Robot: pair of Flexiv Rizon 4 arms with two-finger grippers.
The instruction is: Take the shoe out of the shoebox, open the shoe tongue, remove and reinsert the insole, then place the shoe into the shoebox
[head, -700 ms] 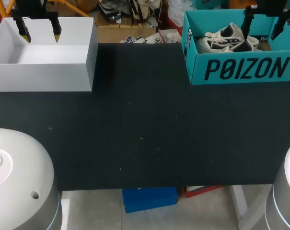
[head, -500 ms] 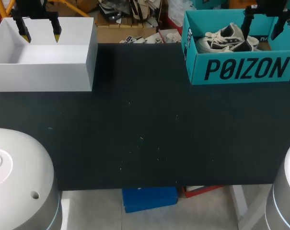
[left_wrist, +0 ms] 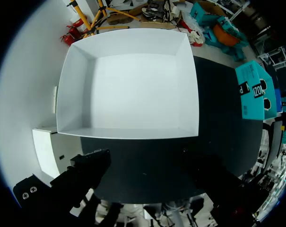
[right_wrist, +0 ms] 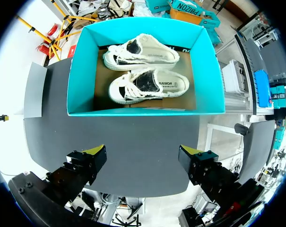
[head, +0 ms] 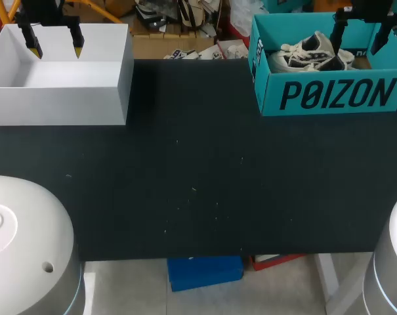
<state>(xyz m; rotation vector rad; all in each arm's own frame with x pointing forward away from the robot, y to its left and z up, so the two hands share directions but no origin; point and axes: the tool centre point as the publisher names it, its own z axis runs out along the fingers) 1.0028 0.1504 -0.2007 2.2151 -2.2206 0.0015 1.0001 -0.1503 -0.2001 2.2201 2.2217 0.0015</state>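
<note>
A teal shoebox [head: 329, 95] [right_wrist: 86, 80] stands at the table's far right corner, also visible as a teal shoebox [left_wrist: 255, 92] in the left wrist view. Two white canvas shoes lie inside on their sides: one shoe [right_wrist: 150, 86] nearer my right gripper, the other shoe [right_wrist: 140, 53] behind it. In the head view the shoes [head: 306, 52] show over the box's front wall. My right gripper [head: 359, 38] [right_wrist: 143, 161] hangs open above the box, holding nothing. My left gripper [head: 54, 41] hangs open over a white box [head: 60, 98] at the far left.
The white box [left_wrist: 128, 90] is open-topped and holds nothing. Black tabletop [head: 198, 177] stretches between the two boxes and toward the front edge. The arms' white bases [head: 24, 249] sit at the near corners.
</note>
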